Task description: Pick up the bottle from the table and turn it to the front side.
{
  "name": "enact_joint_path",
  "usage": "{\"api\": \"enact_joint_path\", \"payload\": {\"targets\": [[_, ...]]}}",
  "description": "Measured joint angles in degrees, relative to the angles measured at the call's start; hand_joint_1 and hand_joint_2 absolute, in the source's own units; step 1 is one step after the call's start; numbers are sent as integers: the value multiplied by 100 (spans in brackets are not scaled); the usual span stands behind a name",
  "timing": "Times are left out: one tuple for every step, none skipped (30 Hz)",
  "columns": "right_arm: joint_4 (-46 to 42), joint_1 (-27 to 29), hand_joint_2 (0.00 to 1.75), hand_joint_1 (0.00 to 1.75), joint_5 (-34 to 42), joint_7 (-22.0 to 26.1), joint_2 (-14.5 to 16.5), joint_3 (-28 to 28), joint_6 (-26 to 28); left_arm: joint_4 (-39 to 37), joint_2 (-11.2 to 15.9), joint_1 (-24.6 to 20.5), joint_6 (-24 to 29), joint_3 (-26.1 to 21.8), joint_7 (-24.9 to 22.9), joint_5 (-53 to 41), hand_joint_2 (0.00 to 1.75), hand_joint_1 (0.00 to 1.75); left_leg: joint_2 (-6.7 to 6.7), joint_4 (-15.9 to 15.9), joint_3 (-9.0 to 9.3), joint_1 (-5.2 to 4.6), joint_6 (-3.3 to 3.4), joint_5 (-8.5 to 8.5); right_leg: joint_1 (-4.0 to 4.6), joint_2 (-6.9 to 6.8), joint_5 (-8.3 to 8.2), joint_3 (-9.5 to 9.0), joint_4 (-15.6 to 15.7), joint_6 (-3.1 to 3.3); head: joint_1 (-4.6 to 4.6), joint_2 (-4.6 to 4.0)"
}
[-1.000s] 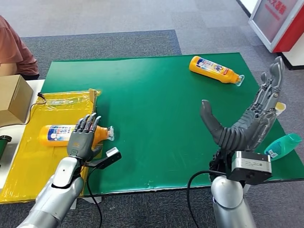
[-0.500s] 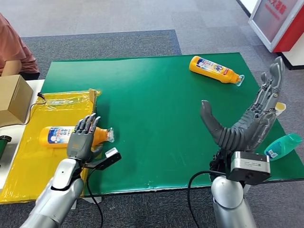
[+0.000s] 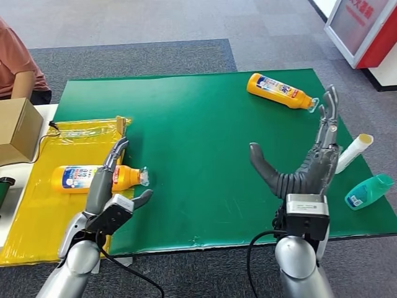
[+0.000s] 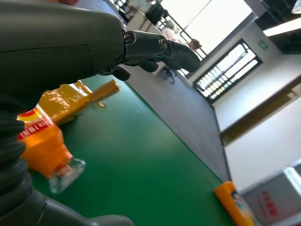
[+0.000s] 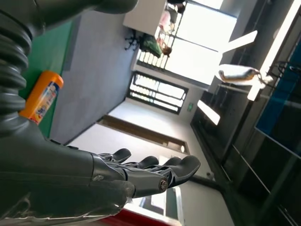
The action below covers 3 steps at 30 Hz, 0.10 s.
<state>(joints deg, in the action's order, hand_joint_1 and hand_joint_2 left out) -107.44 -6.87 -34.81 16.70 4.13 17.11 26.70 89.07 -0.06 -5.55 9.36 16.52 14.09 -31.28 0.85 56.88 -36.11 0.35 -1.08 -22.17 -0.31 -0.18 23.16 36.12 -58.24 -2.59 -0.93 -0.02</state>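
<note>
The silver left arm's dark-fingered left hand [image 3: 108,186] is turned edge-up, fingers straight, thumb spread, holding nothing. The silver right arm's grey right hand [image 3: 306,158] stands upright, fingers extended, thumb out.

We see the left hand [image 3: 107,186] covering the middle of the bottle [image 3: 75,177] at lower left. A person [image 3: 18,68] and a box [image 3: 16,130] are cut by the left edge. Label print on the far bottle [image 3: 278,90] is too small to read.

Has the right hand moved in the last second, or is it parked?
Yes. The right hand has swung inward, toward the table's middle: its fingertips now sit over the green mat, uncovering the white tube.
</note>
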Motion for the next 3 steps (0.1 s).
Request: {"api": "enact_joint_path", "payload": {"targets": [[40,6,175,0,104,-15,-15,-5,-166,196,20,72,-146,10,79,305,175,0,0,-1,0,0,0,0,0,0,0,0,0,0,0,0],[90,8,175,0,243,-23,-29,-6,-355,370,39,147,-281,12,158,604,175,0,0,-1,1,0,-1,0,1,0,0,0,0,1,0,0],[115,9,175,0,316,-24,-36,-7,-450,453,49,186,-343,12,197,749,175,0,0,-1,1,0,-1,-1,1,0,0,0,0,1,1,0]]}}
